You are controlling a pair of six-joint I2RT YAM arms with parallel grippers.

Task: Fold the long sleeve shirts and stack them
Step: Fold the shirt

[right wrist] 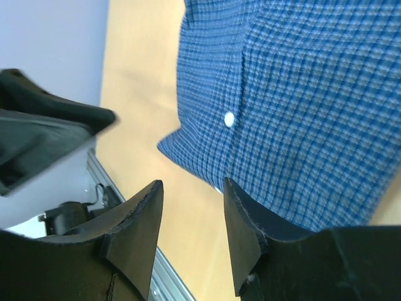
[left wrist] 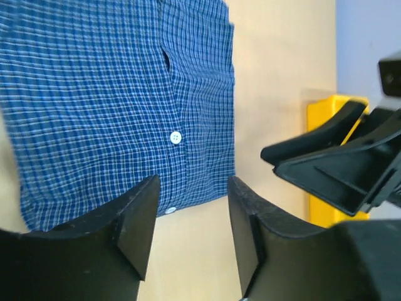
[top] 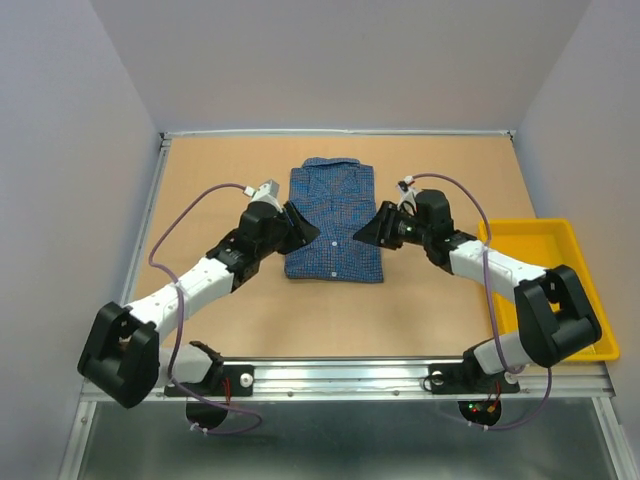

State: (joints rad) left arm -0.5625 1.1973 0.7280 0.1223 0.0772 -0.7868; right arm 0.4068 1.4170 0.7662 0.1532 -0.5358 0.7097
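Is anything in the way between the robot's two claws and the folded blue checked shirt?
Nothing visible. The open left gripper and open right gripper sit at opposite side edges of the folded blue checked button-up shirt on the brown table. The yellow plastic tray lies off to the right.

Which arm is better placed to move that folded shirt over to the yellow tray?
Probably the right. The right gripper, open, is at the right edge of the shirt, and the tray lies on that side, next to that arm. The left gripper, also open, would have to reach across the shirt.
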